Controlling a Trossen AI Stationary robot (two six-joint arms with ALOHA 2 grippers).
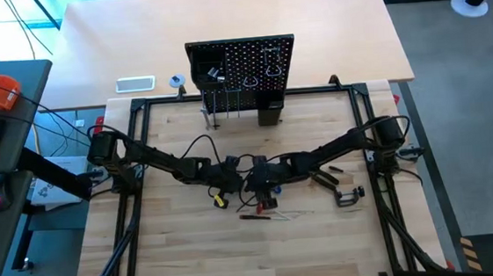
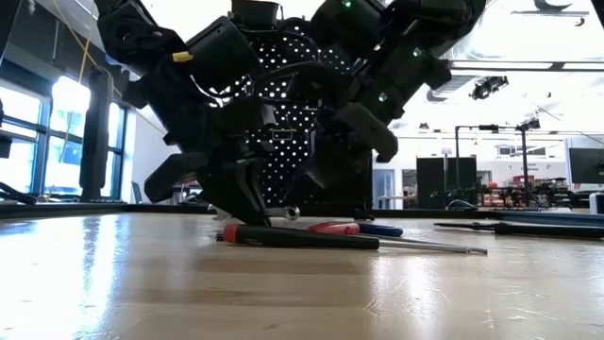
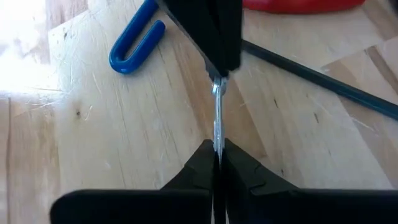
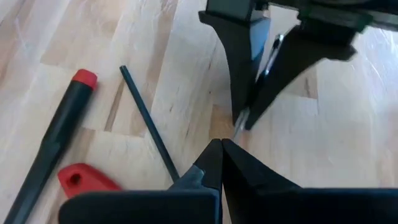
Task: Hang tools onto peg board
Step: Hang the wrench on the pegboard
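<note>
The black peg board (image 1: 241,68) stands upright at the table's far edge, with a few tools on its hooks. Mid-table, my left gripper (image 3: 217,148) and my right gripper (image 4: 219,144) meet tip to tip, low over the wood. Both are shut on one slim silver wrench (image 3: 217,115), which shows edge-on. In the high view the left gripper (image 1: 237,181) comes from the left and the right gripper (image 1: 261,183) from the right. Around them lie a black-handled screwdriver with a red cap (image 4: 56,143) and a blue-handled hex key (image 3: 134,46). My left gripper pinches the wrench's thin flat sides (image 3: 217,138) between its two fingers, at the end nearer to it. The fingers slant down from the table's left and lie along the wrench. Whether the wrench is clear of the table I cannot tell. My right gripper pinches the wrench's opposite end (image 3: 217,87) between its two shut fingers (image 3: 214,43). It slants down from the table's right. The wrench spans the short gap between the two grippers, its thin edge toward both wrist cameras.
Black pliers (image 1: 325,178) and a black C-clamp (image 1: 350,196) lie to the right of the grippers. A red handle (image 4: 84,180) and a thin black shaft (image 4: 149,124) lie just near of them. The near half of the table is bare wood.
</note>
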